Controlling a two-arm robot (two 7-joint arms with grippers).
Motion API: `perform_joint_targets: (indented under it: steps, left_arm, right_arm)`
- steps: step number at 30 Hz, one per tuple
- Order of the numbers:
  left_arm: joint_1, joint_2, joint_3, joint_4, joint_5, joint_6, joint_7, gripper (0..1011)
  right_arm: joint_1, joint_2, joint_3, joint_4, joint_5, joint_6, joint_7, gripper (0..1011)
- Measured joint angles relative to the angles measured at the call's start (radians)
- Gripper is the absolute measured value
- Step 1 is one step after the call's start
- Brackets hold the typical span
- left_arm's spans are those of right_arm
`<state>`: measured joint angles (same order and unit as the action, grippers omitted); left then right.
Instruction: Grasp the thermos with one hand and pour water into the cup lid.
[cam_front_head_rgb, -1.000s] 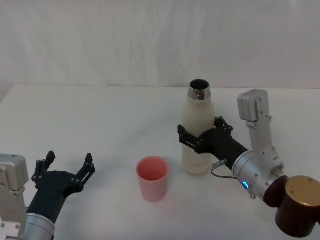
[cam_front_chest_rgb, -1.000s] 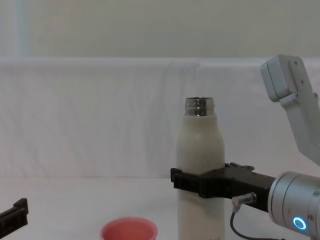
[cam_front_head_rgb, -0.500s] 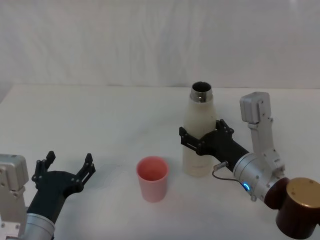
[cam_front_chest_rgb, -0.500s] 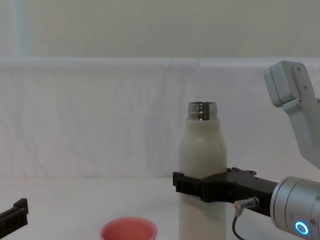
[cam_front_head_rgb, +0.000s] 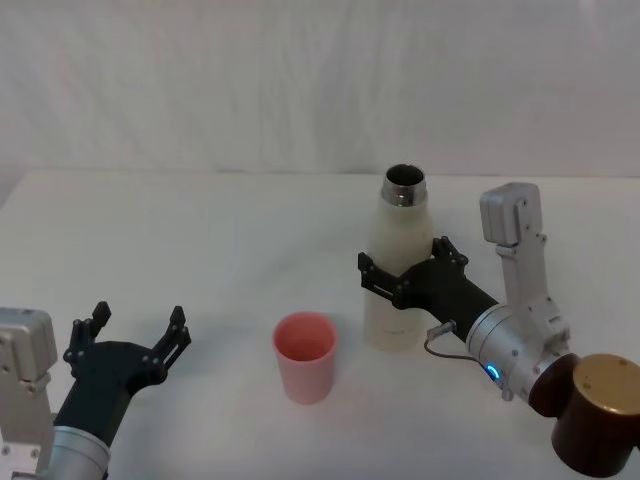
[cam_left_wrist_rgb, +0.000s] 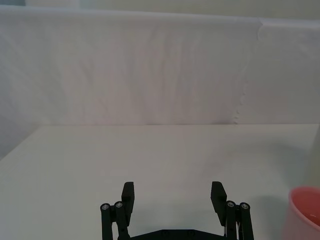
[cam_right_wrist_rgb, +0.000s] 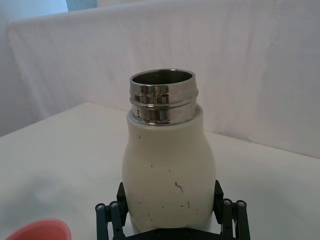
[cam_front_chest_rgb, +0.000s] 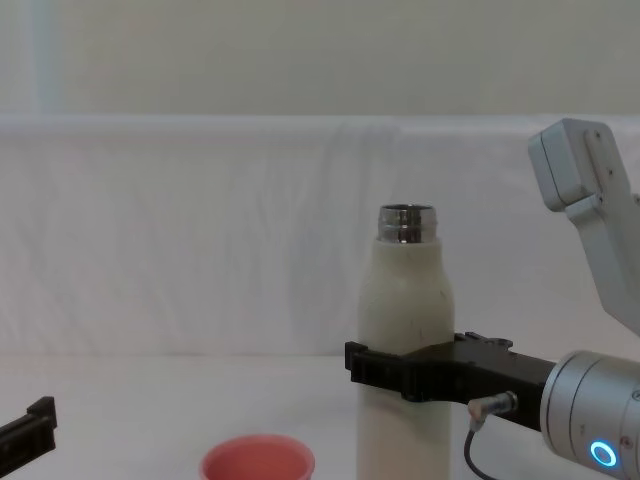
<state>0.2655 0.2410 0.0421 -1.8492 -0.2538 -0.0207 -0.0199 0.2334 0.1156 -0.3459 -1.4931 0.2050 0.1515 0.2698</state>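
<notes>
The right gripper (cam_front_head_rgb: 398, 282) is open around the middle of the thermos (cam_front_head_rgb: 397, 268), one black finger on each side of the cream body. The gripper sits below the rounded shoulders, which leaves the open steel neck (cam_right_wrist_rgb: 162, 95) free. The thermos stands upright on the white table (cam_front_head_rgb: 200, 240), its mouth uncovered. The cup lid (cam_front_head_rgb: 305, 356), a small salmon-pink cup, stands upright on the table just beside the thermos, on the robot's left of it and a little nearer, apart from it; that places it within reach of a tilt toward the left. The left gripper (cam_front_head_rgb: 130, 335) rests low at the near left with fingers spread and nothing between them, well apart from the cup lid. The pouring is over
</notes>
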Motion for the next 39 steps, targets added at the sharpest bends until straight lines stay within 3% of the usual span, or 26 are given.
perform_joint_targets:
  steps: [17, 39]
  left_arm:
    - [0.000, 0.000, 0.000, 0.000, 0.000, 0.000, 0.000, 1001]
    - [0.000, 0.000, 0.000, 0.000, 0.000, 0.000, 0.000, 1001]
  right_arm:
    - [-0.001, -0.001, 0.000, -0.001, -0.003, 0.000, 0.000, 1001]
    - [-0.054, 0.043, 0.000, -0.061, 0.015, -0.006, -0.019, 1001]
